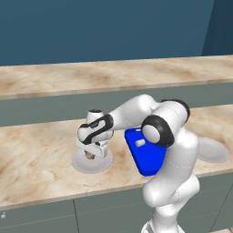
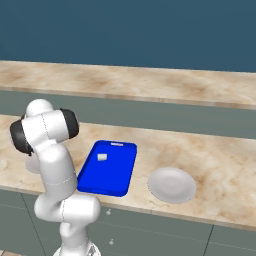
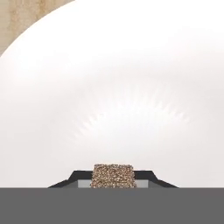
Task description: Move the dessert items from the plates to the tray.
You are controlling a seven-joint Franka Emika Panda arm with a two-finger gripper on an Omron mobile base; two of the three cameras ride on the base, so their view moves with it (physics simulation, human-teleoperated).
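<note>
- Hovering low over the left plate (image 1: pixel 92 164), with the gripper (image 1: pixel 90 154) pointing straight down at it.
- Closing on the brown piece (image 3: pixel 113 175), judging from the hand view: sitting between the two dark fingertips (image 3: pixel 74 178), one at each side, seemingly touching it; whether lifted off the plate or resting on it, cannot tell.
- Looking grainy and crumbly, this brown piece, so probably light, a little soft and easy to break; taking it by its two opposite sides, near the middle, with only gentle pressure, seems the safest way.
- Probably not slipping much, thanks to the rough surface, but possibly shedding crumbs under a hard squeeze.
- Lying to the right of the hand, close beside the left plate, on the marble counter (image 1: pixel 36 154): the blue tray (image 2: pixel 107 170).
- Resting already inside the tray, near its far end: the whitish piece (image 2: pixel 102 157), small, smooth and probably firm, needing no more handling.
- Standing further right, beyond the tray and well apart from the hand: the right plate (image 2: pixel 171 184), bare.
- Counting: two plates, one tray, two dessert pieces, one of them on the tray and one at the gripper.
- Judging the task about half finished, with the brown piece left to carry to the right.
</note>
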